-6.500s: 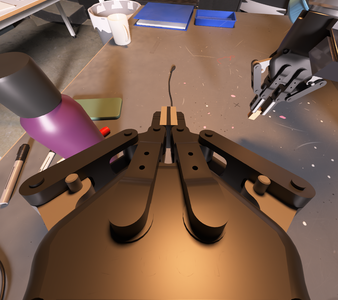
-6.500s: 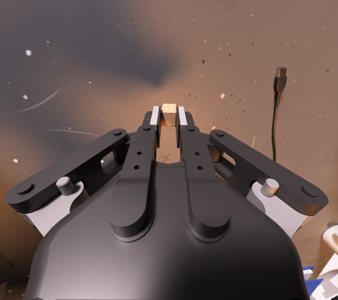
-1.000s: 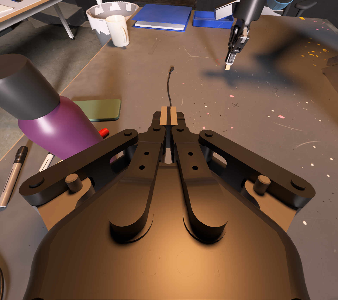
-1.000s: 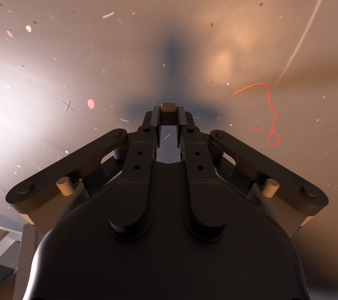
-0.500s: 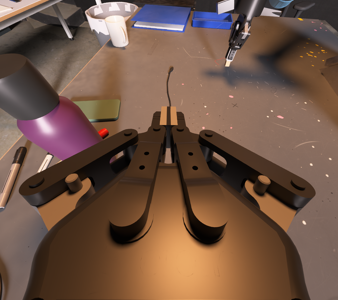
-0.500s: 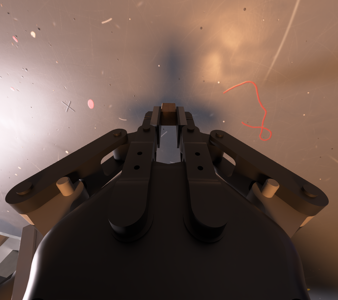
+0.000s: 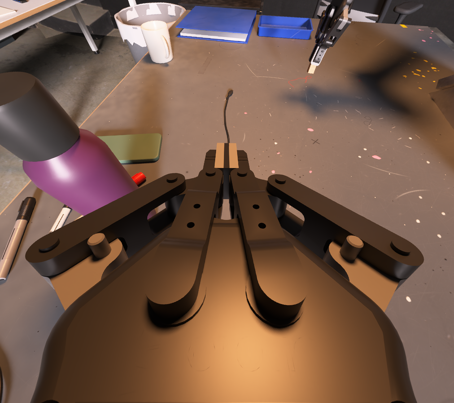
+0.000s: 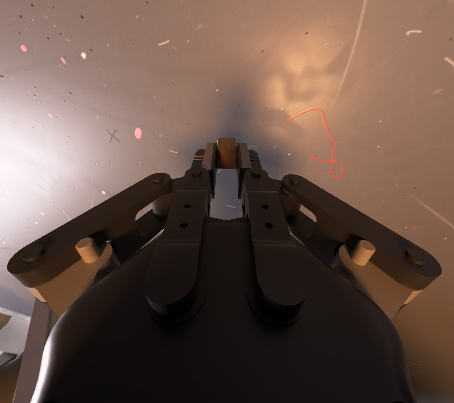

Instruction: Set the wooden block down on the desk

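My right gripper [image 8: 226, 154] is shut on a small wooden block [image 8: 226, 152] and holds it above the scratched brown desk [image 8: 172, 47]. In the left wrist view the right gripper [image 7: 315, 62] points down over the far right of the desk, with the block [image 7: 311, 69] at its tips, just above a red scribble [image 7: 298, 81]. My left gripper [image 7: 226, 155] is shut and empty, low over the near middle of the desk [image 7: 319, 170].
A black cable [image 7: 226, 118] lies ahead of the left gripper. A purple bottle [image 7: 73, 170], green pad [image 7: 132, 147] and pens [image 7: 14, 236] are left. A white mug [image 7: 157, 40], bucket [image 7: 145, 15], blue binder [image 7: 216, 23] and blue tray [image 7: 285, 26] stand at the back.
The right gripper with the block has moved toward the far side of the desk, near the red scribble, and stays above the surface. The left gripper has not moved.
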Controlling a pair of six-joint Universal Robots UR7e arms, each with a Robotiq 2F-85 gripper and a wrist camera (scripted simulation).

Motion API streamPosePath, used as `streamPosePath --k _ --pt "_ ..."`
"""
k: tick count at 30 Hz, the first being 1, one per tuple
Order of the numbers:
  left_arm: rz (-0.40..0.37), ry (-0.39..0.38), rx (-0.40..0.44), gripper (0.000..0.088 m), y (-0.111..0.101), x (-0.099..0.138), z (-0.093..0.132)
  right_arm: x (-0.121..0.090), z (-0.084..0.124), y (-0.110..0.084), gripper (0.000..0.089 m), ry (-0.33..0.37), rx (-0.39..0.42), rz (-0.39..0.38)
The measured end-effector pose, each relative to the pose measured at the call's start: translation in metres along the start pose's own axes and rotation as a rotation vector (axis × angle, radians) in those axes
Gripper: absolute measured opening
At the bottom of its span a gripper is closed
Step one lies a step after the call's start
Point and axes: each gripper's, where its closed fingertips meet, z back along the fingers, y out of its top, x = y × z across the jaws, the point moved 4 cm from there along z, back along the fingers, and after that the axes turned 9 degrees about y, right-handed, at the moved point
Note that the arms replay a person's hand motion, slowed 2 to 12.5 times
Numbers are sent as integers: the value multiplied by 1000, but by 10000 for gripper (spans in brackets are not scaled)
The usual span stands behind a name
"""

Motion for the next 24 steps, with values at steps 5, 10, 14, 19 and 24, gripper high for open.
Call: streamPosePath --k 5,10,14,19,24 --pt "2 0 0 0 0 0 0 2 10 8 143 -21 50 11" --pt "3 0 0 0 0 0 0 1 18 17 143 -32 109 26" --pt "4 0 0 0 0 0 0 3 21 20 143 -60 113 21" --pt "5 -1 0 0 0 0 0 3 19 16 143 -82 74 4" --pt "5 -1 1 0 0 0 0 1 10 5 143 -94 25 0"
